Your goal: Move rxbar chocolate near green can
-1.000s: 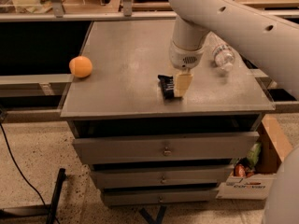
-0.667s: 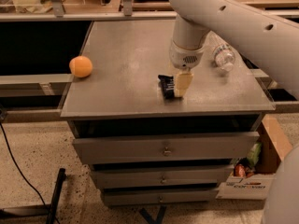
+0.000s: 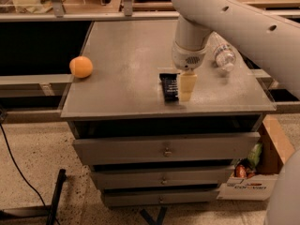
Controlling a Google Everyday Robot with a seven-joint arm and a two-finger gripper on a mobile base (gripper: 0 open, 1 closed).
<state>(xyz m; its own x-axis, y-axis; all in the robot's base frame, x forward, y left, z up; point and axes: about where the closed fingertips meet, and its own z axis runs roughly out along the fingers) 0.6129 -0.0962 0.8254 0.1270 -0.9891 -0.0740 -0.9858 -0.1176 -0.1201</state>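
The rxbar chocolate (image 3: 169, 86) is a dark flat bar lying on the grey table top (image 3: 126, 55) near its front edge, right of centre. My gripper (image 3: 184, 88) hangs down from the white arm (image 3: 190, 41) and sits right beside the bar, at its right side, low over the table. No green can shows in this view.
An orange (image 3: 81, 66) rests at the table's left edge. A clear plastic bottle (image 3: 221, 53) lies at the right, behind the arm. The table has drawers (image 3: 164, 149) below. A cardboard box (image 3: 253, 172) with items stands on the floor at the right.
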